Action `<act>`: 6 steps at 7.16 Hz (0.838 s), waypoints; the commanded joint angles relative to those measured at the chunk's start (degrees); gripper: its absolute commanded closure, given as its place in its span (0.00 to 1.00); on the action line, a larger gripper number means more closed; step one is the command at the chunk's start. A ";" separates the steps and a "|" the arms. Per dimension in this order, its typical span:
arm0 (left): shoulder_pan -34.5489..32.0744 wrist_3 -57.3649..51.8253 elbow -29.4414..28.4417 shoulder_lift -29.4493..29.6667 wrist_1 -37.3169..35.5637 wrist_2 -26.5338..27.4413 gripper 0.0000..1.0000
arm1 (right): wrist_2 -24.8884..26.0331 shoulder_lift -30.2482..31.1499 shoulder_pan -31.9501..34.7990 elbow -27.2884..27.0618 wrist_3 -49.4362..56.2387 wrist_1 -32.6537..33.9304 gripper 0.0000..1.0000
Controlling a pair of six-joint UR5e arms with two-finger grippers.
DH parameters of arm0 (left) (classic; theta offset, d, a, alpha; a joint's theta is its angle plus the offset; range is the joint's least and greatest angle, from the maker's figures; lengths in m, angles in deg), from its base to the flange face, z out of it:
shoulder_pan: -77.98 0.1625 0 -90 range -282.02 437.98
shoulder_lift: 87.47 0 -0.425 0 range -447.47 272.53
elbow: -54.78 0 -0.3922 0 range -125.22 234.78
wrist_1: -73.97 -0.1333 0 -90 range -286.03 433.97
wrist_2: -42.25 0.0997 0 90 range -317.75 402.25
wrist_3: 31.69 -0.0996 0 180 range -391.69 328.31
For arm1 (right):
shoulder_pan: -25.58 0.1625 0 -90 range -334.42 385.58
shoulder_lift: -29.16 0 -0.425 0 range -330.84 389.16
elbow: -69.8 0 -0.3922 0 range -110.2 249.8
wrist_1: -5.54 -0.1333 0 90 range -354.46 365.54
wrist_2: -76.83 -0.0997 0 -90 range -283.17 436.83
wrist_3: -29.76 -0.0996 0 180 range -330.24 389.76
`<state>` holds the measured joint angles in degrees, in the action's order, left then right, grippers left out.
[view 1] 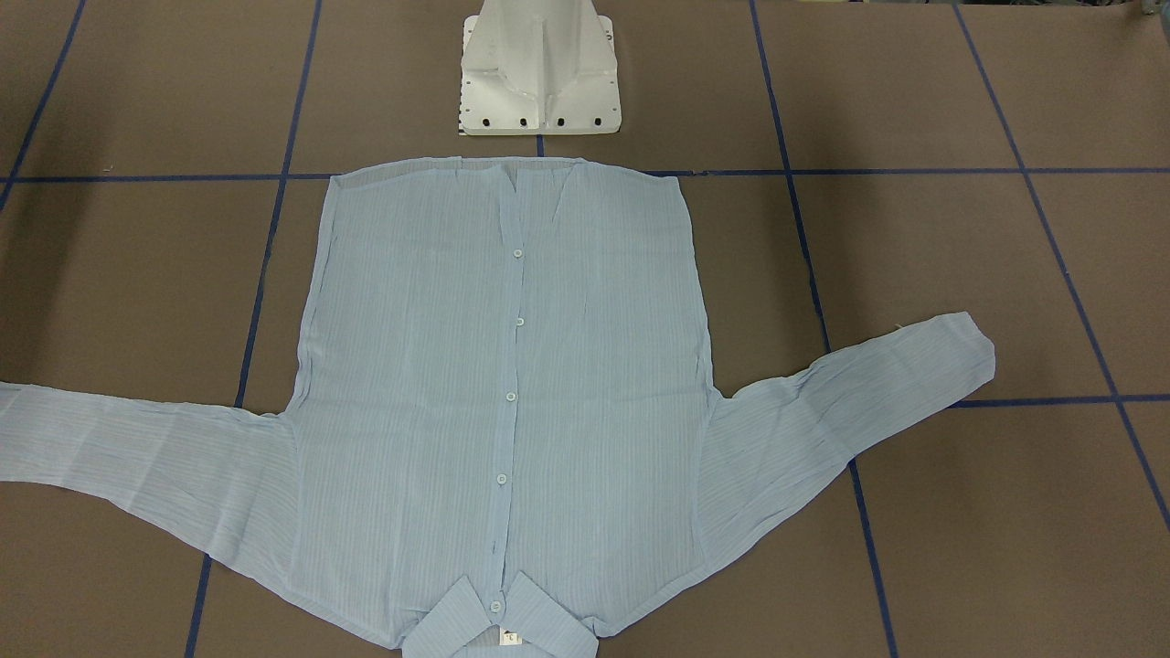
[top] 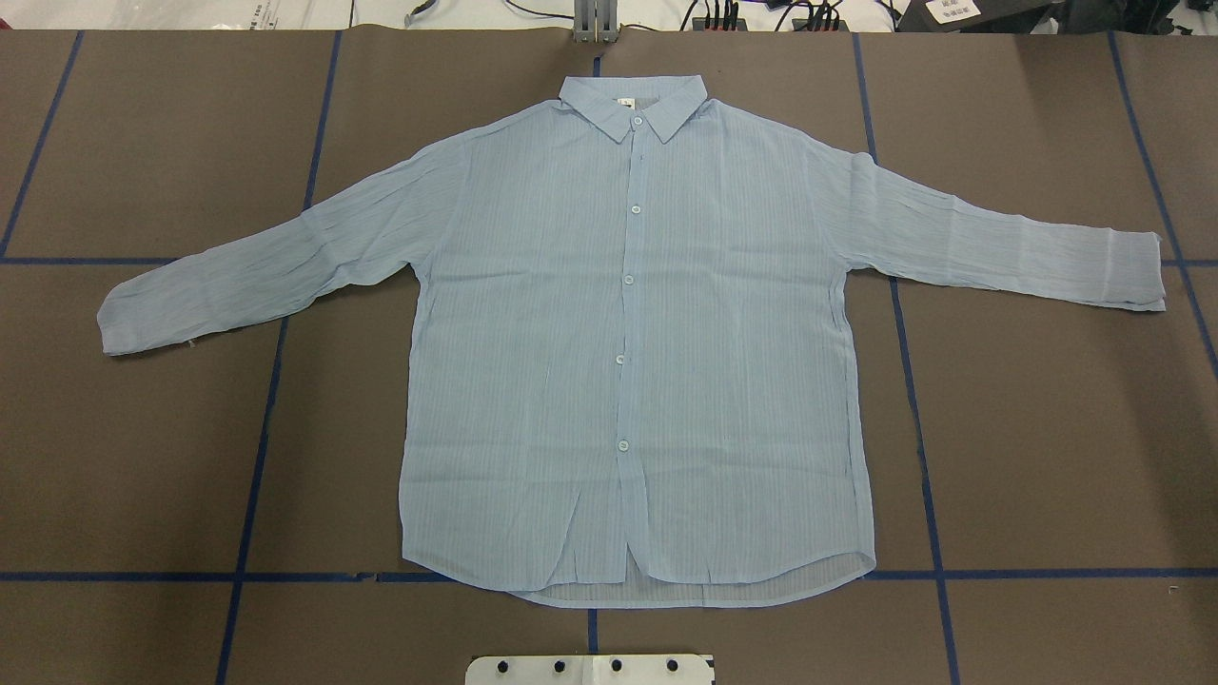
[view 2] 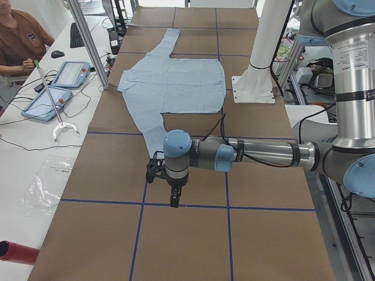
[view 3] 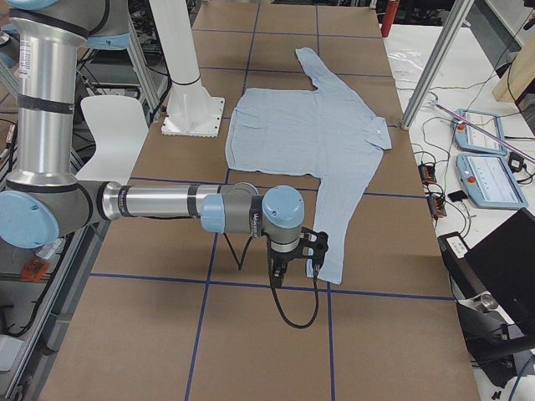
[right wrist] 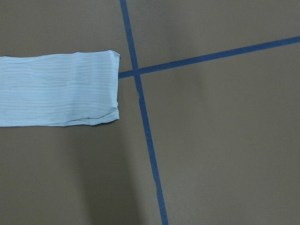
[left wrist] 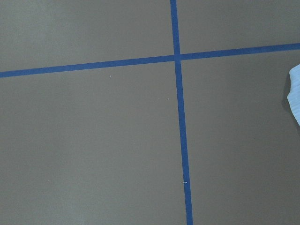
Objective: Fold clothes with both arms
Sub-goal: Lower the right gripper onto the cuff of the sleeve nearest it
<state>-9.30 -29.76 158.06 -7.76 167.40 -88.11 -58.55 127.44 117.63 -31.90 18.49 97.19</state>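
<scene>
The pale blue shirt (top: 628,362) lies flat and buttoned on the brown table, collar away from the robot and both sleeves spread out; it also shows in the front view (view 1: 512,384). In the exterior left view the near left arm's gripper (view 2: 157,172) hangs over the table just beyond the near cuff (view 2: 157,140). In the exterior right view the near right arm's gripper (view 3: 313,246) hangs beside the other cuff (view 3: 333,263). I cannot tell whether either is open or shut. The left wrist view shows a cuff edge (left wrist: 295,93); the right wrist view shows the sleeve end (right wrist: 56,89).
The white pedestal base (view 1: 539,73) stands at the shirt's hem side. Blue tape lines (top: 257,476) grid the table. An operator (view 2: 17,41), tablets (view 2: 64,76) and a red object (view 2: 12,252) are beside the table.
</scene>
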 commanded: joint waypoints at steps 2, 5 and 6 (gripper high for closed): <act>0.00 0.00 0.52 0.26 0.27 0.01 0.00 | 0.03 -0.54 -0.47 -0.08 -0.25 -0.33 0.00; -0.18 0.00 4.19 3.07 0.36 -0.42 0.00 | -0.67 -0.98 -3.01 0.79 -0.77 -9.15 0.00; 0.26 0.09 3.52 3.51 0.88 -0.16 0.00 | -0.58 -1.07 -4.85 0.97 -0.69 -9.99 0.00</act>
<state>-9.35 -29.74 161.27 -4.90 167.88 -88.36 -59.09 126.47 114.63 -31.40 17.77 89.91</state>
